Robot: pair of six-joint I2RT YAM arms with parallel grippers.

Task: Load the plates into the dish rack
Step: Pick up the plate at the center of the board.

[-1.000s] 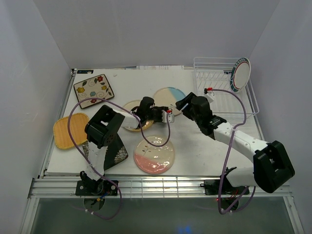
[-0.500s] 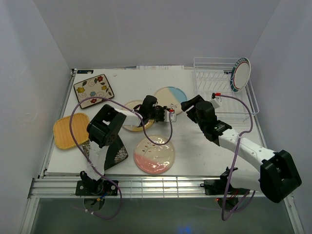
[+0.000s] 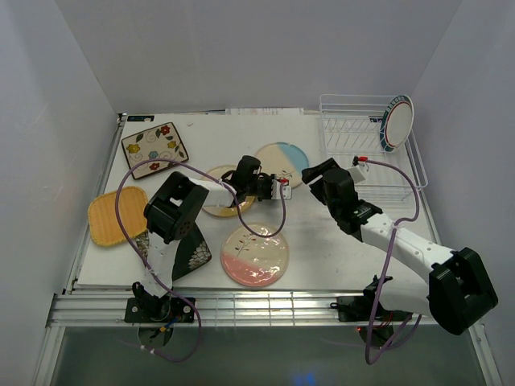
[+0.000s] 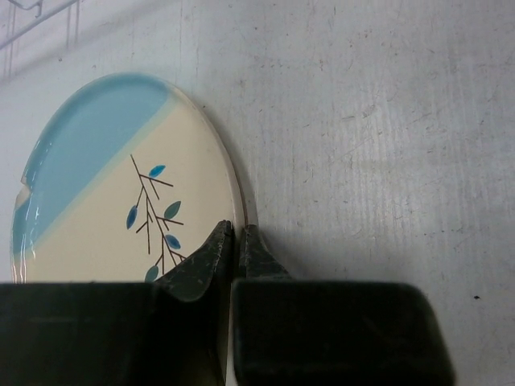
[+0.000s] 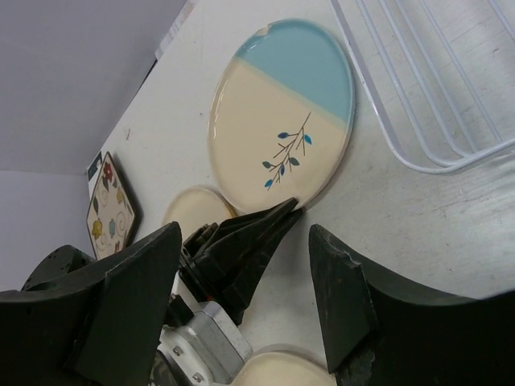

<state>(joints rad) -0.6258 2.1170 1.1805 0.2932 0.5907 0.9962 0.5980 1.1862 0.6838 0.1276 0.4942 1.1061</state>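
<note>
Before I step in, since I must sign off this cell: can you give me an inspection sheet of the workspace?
Surface: white table, scuffed.
Job's things: teal-rimmed plate upright in dish rack; blue-half plate, pink-half plate, yellow-half plate, flowered plate, orange plate, black floral plate on table.
Clutter: nothing seen.
Grippers: left gripper pinches blue-half plate's rim; right gripper open, empty.
Cables: purple cables arch over both arms.
Surroundings: plain white walls.

Seven plates, four of them round: teal-rimmed plate (image 3: 397, 122), blue-half plate (image 3: 283, 158), yellow-half plate (image 3: 216, 207), pink-half plate (image 3: 255, 254). Three rounded squares: flowered cream plate (image 3: 154, 149), black floral plate (image 3: 193, 257), orange-yellow plate (image 3: 107, 215). One dish rack (image 3: 346, 129).
</note>
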